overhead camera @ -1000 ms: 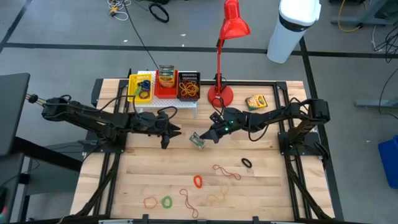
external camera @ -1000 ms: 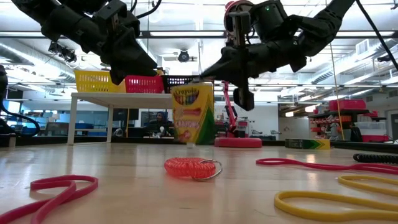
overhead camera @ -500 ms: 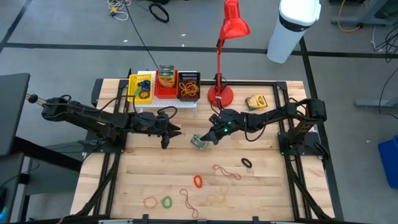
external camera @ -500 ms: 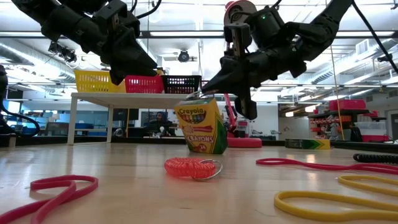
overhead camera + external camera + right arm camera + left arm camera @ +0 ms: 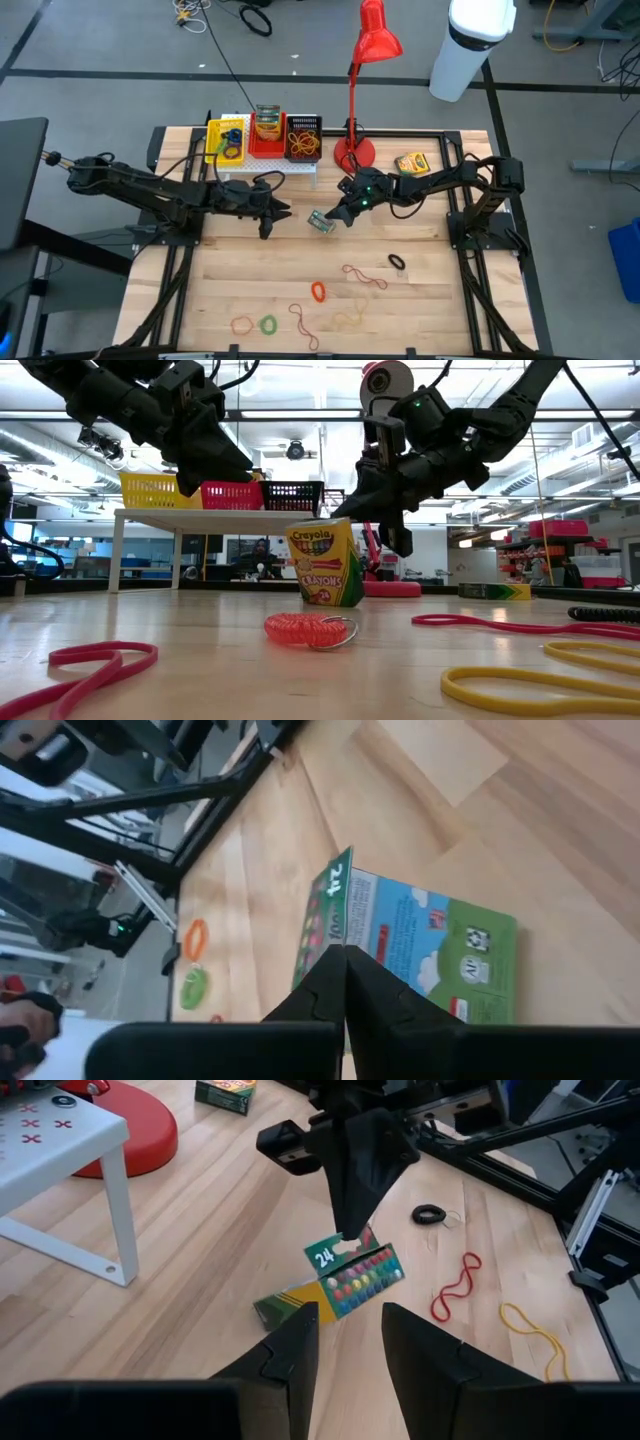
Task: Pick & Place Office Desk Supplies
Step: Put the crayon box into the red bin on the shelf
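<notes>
Green-and-yellow, the crayon box [image 5: 326, 563] has gone from upright to tilted over the past second — we see the right tool [image 5: 338, 217] pinched shut on its top flap, lowering it onto the bench. In the low view it rests on the bench [image 5: 420, 290]. We judge the set-down under way, the bench the likely goal. Our left tool [image 5: 268, 212] waits nearby with its fingers [image 5: 290, 1355] partly apart and empty — rubber bands [image 5: 318, 291] remain scattered.
</notes>
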You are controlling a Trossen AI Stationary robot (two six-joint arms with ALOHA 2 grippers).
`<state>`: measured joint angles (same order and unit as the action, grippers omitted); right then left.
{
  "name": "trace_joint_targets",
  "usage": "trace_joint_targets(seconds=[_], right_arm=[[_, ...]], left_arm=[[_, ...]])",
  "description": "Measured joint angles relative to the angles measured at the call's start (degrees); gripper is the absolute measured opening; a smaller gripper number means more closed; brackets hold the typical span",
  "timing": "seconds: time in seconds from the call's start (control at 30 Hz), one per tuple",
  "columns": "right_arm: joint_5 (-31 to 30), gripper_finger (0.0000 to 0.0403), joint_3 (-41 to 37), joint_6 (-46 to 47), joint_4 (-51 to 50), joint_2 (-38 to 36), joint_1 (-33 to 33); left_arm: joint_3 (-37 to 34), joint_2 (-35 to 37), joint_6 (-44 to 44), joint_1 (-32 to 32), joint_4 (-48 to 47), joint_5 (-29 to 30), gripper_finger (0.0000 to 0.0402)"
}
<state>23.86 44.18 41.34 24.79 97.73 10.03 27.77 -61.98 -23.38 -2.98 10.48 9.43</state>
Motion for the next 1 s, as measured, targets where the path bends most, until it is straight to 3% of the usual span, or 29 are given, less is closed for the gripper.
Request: trace_joint_targets(seconds=[0.53, 0.83, 1.0], right_arm=[[-0.41, 0.0005, 0.00, -8.08, -2.22, -1.04, 3.94], [-3.62, 0.0007, 0.02, -13.04, -5.82, -1.16, 3.88], [-4.13, 0.0038, 0.02, -13.90, -5.80, -1.16, 3.88]], left_arm=[[0.00, 0.00, -0.22, 0.02, -0.02, 0.65, 0.0119], [0.00, 0.00, -0.22, 0.04, -0.02, 1.03, 0.0119], [0.00, 0.00, -0.20, 0.04, 0.00, 1.03, 0.0119]])
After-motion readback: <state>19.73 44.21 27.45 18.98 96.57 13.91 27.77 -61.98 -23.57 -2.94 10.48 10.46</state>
